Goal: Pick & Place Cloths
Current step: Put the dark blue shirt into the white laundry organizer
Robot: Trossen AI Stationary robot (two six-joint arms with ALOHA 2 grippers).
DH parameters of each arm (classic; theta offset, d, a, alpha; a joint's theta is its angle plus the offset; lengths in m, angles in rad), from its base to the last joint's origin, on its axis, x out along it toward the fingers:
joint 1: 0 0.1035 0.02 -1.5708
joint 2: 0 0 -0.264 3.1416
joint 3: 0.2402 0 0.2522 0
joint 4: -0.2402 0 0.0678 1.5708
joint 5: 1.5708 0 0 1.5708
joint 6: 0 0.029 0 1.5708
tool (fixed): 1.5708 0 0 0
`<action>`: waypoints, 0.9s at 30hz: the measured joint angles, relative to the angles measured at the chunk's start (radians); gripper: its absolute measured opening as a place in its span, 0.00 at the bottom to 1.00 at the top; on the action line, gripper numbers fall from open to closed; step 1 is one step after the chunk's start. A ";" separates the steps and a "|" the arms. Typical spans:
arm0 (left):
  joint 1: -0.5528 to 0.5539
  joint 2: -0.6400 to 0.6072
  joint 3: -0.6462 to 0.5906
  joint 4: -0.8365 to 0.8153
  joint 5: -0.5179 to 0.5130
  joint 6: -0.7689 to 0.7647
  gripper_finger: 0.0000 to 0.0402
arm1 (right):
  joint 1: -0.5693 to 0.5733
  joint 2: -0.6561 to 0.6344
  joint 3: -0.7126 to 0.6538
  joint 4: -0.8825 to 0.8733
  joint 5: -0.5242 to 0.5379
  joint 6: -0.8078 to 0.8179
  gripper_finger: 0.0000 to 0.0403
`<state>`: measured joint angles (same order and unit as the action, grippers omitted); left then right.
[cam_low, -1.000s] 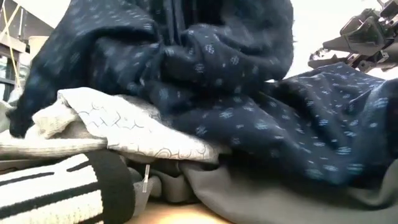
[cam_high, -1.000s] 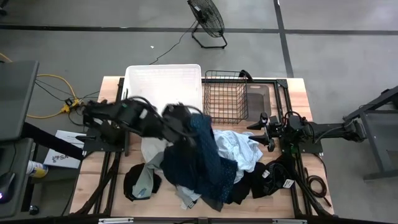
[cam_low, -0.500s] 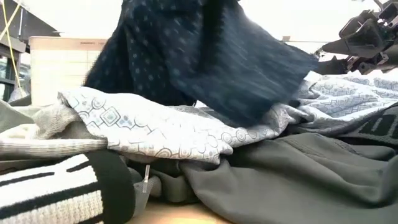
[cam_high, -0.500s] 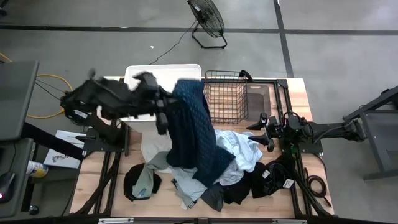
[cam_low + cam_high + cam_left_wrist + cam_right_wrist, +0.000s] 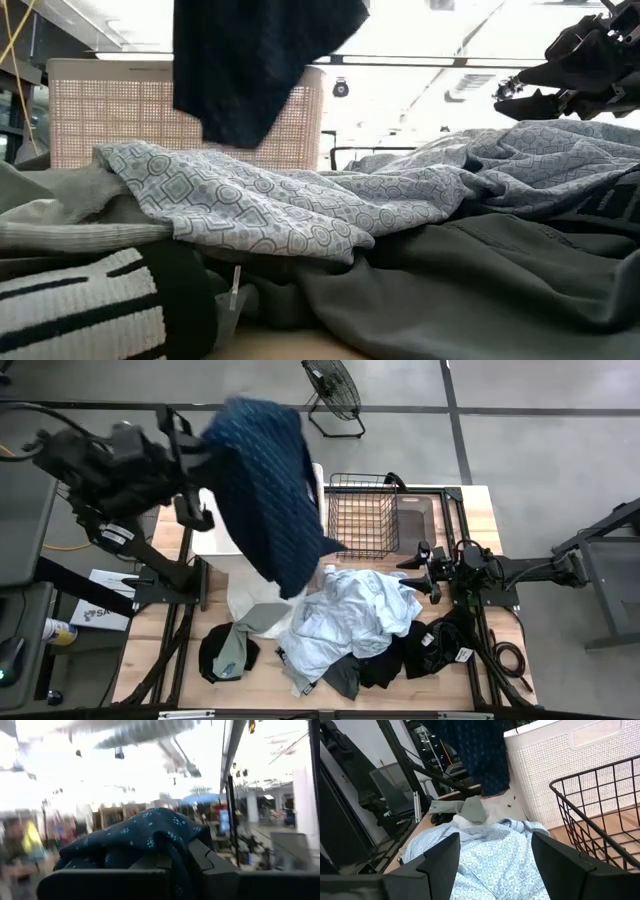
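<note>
My left gripper [image 5: 205,440] is raised high over the table's far left and is shut on a dark navy patterned cloth [image 5: 270,490]. The cloth hangs over the white tub [image 5: 213,535], and in the low view its lower end [image 5: 240,125] is clear of the pile. The other cloths lie heaped on the table: a light blue one [image 5: 350,610] on top, grey [image 5: 250,622], black [image 5: 430,645] and a black-and-white striped one [image 5: 80,300]. My right gripper [image 5: 495,865] waits open and level at the table's right, beside the pile. My left gripper has a bunched part of the navy cloth [image 5: 150,837] between its shut fingers, and the fabric drapes over them, hiding the place of contact. The fingers slant upward. The rest of the cloth hangs slack below, lifted clear of the pile.
A black wire basket [image 5: 362,515] stands at the far edge, right of the tub. A dark tray [image 5: 415,515] lies just right of the basket. Cables [image 5: 505,660] lie at the near right. A floor fan [image 5: 333,390] stands beyond the table.
My left gripper has risen and swung toward the table's far left, tipping from pointing down to slanting up, still shut on the navy cloth. The cloth has been pulled off the pile and now hangs free over the tub, and the light blue cloth is uncovered.
</note>
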<state>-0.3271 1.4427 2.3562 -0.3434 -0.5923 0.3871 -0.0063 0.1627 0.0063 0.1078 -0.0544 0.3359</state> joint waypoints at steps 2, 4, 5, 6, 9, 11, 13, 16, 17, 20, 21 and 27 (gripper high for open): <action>0.000 -0.002 0.000 0.062 0.030 0.102 0.01 | 0.000 0.000 0.000 0.000 0.000 0.000 0.59; 0.000 -0.002 0.000 0.129 0.057 0.203 0.01 | 0.000 0.000 0.000 0.000 0.000 0.000 0.59; 0.000 -0.002 0.000 0.166 0.062 0.257 0.01 | 0.000 0.000 0.000 0.000 0.000 0.000 0.59; 0.000 -0.002 0.000 0.203 0.063 0.312 0.01 | 0.000 0.000 0.000 0.000 0.000 0.000 0.59; 0.000 -0.002 0.000 0.308 0.063 0.482 0.01 | 0.000 0.000 0.000 0.000 0.000 0.000 0.59; 0.000 -0.002 0.000 0.358 0.062 0.586 0.01 | 0.000 0.000 0.000 0.000 0.000 0.000 0.59; 0.000 -0.002 0.000 0.396 0.052 0.674 0.01 | 0.000 0.000 0.000 0.000 0.000 0.000 0.59; 0.000 -0.002 0.000 0.422 0.026 0.789 0.01 | 0.000 0.000 0.000 0.000 0.000 0.000 0.59; 0.000 -0.002 0.000 0.433 0.014 0.827 0.01 | 0.000 0.000 0.000 0.000 0.000 0.000 0.59; 0.003 -0.001 0.000 0.473 -0.032 0.918 0.01 | 0.000 0.000 0.000 0.000 0.000 0.000 0.59; 0.015 0.001 0.000 0.481 -0.040 0.940 0.01 | 0.000 0.000 0.000 0.000 0.000 0.000 0.59; 0.187 0.020 0.000 0.463 -0.052 0.927 0.01 | 0.000 0.000 0.000 0.000 0.000 0.000 0.59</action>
<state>-0.1399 1.4628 2.3558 0.1194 -0.6445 1.3144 -0.0067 0.1627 0.0062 0.1074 -0.0544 0.3362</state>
